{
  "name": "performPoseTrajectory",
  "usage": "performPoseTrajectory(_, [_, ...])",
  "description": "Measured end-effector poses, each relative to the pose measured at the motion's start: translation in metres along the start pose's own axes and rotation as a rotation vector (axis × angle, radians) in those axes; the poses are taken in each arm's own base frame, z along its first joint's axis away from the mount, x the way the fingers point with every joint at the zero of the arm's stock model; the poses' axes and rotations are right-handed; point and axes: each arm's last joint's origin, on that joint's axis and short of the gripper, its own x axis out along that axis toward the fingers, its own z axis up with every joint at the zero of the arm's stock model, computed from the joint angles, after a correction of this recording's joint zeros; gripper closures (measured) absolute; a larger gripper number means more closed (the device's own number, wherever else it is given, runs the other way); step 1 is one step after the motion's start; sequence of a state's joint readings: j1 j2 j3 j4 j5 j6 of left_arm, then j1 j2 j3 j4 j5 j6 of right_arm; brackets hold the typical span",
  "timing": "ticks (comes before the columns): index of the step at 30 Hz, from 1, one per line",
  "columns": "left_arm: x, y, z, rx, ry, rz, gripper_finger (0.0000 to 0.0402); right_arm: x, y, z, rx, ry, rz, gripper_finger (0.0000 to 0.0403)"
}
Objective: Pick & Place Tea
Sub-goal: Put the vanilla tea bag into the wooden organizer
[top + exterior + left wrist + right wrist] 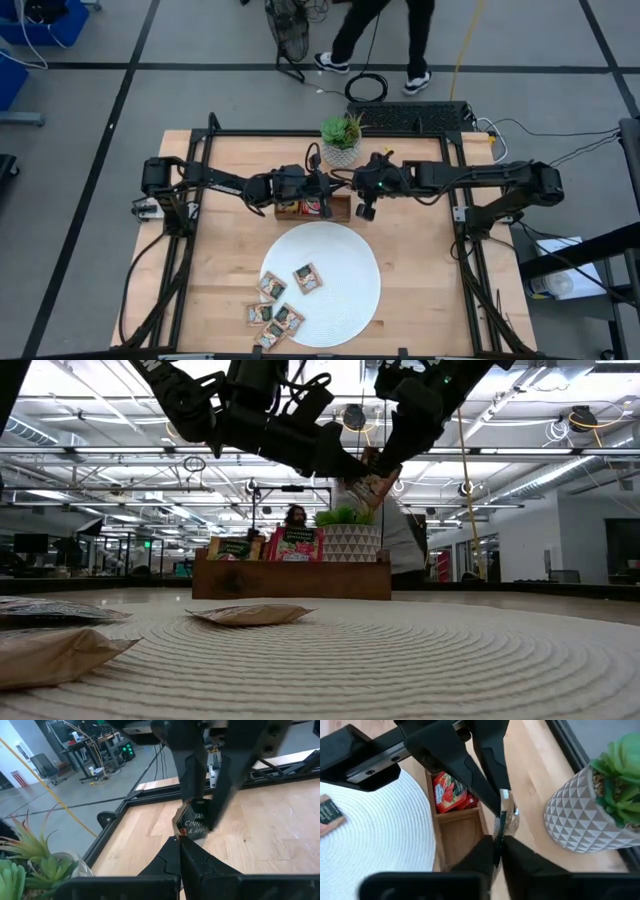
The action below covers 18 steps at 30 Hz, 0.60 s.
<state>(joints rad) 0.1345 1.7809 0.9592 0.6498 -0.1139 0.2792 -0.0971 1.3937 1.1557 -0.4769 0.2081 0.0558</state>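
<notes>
**Two tools meet over one tea bag above the tray**

Wooden table (215, 250) under a bright workshop carries a white plate (345, 290), a wooden tray (340, 208) and a potted plant (341, 139), with a person standing on the floor beyond. Both arms meet above the tray. The left tool (178, 841) is pinched fully together on one corner of a tea bag (192, 822), which hangs just ahead of its tips. The right tool (497, 851) faces it from the other side, its jaws drawn narrow on the same tea bag's edge, so the sachet sits between the two tools, clear of the table.

Judging by its look, the tea bag is light, thin and floppy, with slick paper that could slip or crease; an edge or corner pinch suits it, with little force.

More tea bags (281, 302) lie flat on the plate, well below and in front of the tools, and red ones (449, 793) stand in the tray directly beneath them.
</notes>
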Motion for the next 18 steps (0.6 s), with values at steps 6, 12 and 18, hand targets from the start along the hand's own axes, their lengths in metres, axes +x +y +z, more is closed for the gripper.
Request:
performPoseTrajectory(6, [0.000,0.000,0.000,-0.010,0.005,-0.003,0.0400,0.000,0.000,0.000,-0.041,-0.002,-0.002,0.0400])
performPoseTrajectory(12, [-0.004,-0.001,0.002,-0.059,0.031,-0.046,0.0376,0.000,0.000,-0.002,-0.055,0.025,-0.001,0.0402])
performPoseTrajectory(18, [-0.029,0.007,0.031,-0.105,0.025,-0.073,0.0267,-0.004,-0.001,-0.005,-0.070,0.049,0.000,0.0402])
